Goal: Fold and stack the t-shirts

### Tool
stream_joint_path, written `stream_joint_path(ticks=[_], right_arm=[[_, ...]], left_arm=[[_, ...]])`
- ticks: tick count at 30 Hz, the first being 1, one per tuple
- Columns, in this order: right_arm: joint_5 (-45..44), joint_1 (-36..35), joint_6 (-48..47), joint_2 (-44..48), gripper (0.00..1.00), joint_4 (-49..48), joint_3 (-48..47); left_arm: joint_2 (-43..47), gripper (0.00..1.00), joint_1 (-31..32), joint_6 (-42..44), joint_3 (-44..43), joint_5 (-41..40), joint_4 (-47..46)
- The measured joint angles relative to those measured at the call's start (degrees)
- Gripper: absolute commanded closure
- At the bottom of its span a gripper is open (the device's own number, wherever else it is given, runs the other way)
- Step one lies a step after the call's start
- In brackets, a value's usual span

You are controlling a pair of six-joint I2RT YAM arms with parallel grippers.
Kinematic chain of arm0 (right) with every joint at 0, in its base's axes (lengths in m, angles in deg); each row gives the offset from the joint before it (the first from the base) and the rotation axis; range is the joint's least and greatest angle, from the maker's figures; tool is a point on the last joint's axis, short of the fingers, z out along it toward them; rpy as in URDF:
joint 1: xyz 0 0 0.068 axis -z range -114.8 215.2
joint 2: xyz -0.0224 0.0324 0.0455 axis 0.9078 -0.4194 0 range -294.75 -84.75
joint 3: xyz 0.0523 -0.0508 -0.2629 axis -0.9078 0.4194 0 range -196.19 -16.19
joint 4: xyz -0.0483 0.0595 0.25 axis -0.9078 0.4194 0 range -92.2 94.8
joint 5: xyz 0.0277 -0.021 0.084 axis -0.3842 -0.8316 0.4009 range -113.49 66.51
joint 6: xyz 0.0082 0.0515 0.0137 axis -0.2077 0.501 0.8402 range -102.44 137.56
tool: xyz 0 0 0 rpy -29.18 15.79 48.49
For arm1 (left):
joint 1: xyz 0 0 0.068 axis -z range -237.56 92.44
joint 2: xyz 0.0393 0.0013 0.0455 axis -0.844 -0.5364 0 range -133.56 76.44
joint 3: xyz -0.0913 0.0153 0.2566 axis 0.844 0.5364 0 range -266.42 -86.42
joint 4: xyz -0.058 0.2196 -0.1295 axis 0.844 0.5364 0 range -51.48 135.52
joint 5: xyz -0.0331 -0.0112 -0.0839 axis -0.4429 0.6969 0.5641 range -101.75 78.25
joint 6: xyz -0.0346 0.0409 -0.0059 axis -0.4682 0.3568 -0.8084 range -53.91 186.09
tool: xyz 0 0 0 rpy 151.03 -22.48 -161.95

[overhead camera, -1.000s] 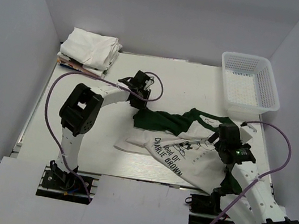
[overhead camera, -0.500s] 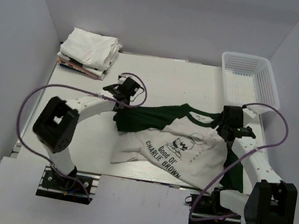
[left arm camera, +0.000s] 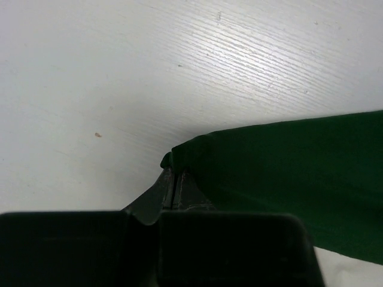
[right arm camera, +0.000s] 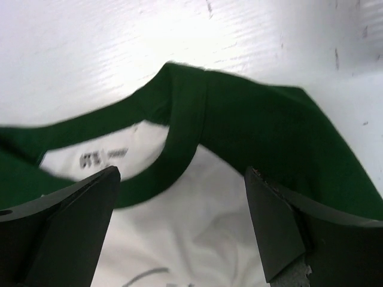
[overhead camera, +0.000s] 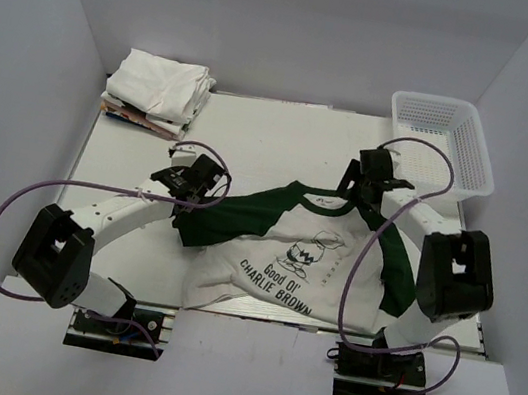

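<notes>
The limp, light t-shirt (overhead camera: 284, 231) is best taken at hems: a sleeve hem (left arm camera: 191, 143) is pinched by the left fingers (left arm camera: 172, 192); the right fingers (right arm camera: 78, 209) are spread above the collar (right arm camera: 179, 143).

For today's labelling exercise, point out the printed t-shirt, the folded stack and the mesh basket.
printed t-shirt (overhead camera: 268, 234), top view, white chest panel.
folded stack (overhead camera: 161, 84), top view, uppermost layer.
mesh basket (overhead camera: 439, 151), top view, bare floor.

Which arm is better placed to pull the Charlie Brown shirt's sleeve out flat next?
Left. The left gripper is shut on the green sleeve at its edge; the right gripper hangs open over the collar, gripping nothing.
</notes>
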Motion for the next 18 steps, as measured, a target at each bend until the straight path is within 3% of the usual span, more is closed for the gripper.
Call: stream_joint_path(ticks=[7, 10, 11, 12, 14, 15, 16, 18], right_arm=[[-4.2, 0.0, 2.0, -12.2, 0.11, 1.7, -9.0], [-4.3, 0.0, 2.1, -16.0, 0.18, 1.6, -10.4], [-4.3, 0.0, 2.2, -17.1, 0.24, 1.7, -10.6], [-4.3, 0.0, 2.5, -17.6, 0.39, 1.8, -11.3], [-4.3, -0.1, 2.5, -18.3, 0.56, 1.6, -12.5], [-4.3, -0.1, 2.8, -18.7, 0.86, 1.4, -12.8], [-4.4, -0.1, 2.8, -19.0, 0.97, 1.4, -12.9], [-4.7, -0.1, 3.0, -19.1, 1.0, 1.1, -12.9]], left_arm=[[0.0, 1.0, 0.0, -2.1, 0.0, -1.7, 0.9], [0.0, 1.0, 0.0, -2.4, 0.0, -1.9, 0.9], [0.0, 1.0, 0.0, -2.4, 0.0, -2.0, 0.9], [0.0, 1.0, 0.0, -2.5, 0.0, -2.1, 0.9], [0.0, 1.0, 0.0, -2.5, -0.3, -2.4, 1.1], [0.0, 1.0, 0.0, -2.5, -0.6, -2.6, 1.2], [0.0, 1.0, 0.0, -2.5, -1.2, -3.0, 1.5], [-0.1, 1.0, 0.0, -2.5, -3.3, -3.7, 2.0]])
